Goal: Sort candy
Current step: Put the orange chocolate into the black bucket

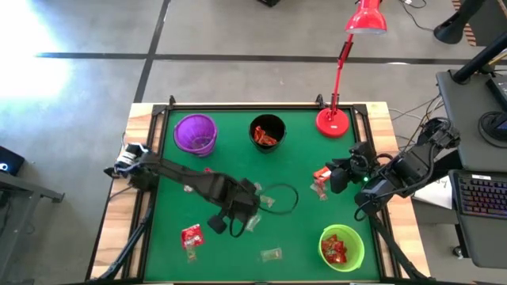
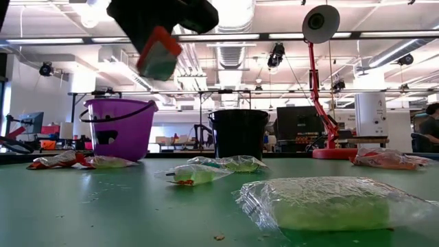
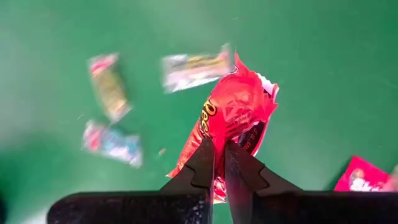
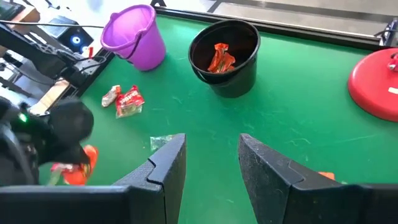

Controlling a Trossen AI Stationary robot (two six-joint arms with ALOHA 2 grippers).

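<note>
The left gripper (image 3: 219, 163), fingers clamped on an orange-red candy (image 3: 233, 118) mid-bench, works while the right gripper (image 4: 211, 155) waits, fingers apart, by the right edge; black cup (image 1: 267, 132) and green cup (image 1: 341, 246) hold orange-red candies.

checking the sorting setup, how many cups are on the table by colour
purple cup: 1
black cup: 1
green cup: 1
total: 3

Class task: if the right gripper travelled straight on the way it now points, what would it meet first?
Probably the black cup: the right gripper, open, points across bare green table towards it. Depth is uncertain.
</note>
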